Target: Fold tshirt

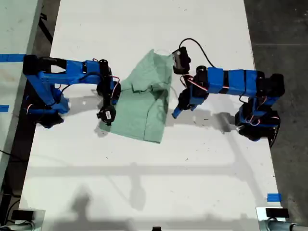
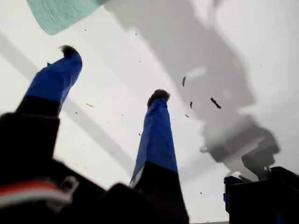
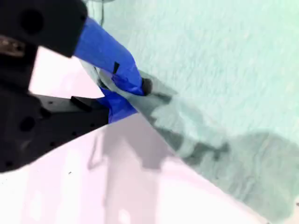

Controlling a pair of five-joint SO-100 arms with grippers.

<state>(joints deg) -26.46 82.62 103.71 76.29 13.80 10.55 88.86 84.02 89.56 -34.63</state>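
My second gripper [image 1: 114, 94] is at the edge of the tshirt [image 1: 147, 98] toward the exterior view's left, and its fingers are pinched on a fold of the cloth edge. The tshirt lies crumpled in the middle of the white table [image 1: 144, 168], between the two arms. My first gripper [image 1: 179, 109], toward the exterior view's right, hangs just beside the tshirt with its fingers spread apart and nothing between them. Only the second wrist view shows the pinch [image 3: 128, 86] closely; the first wrist view shows the spread fingers [image 2: 156, 135] above bare table, with a corner of cloth [image 2: 60, 14] at its edge.
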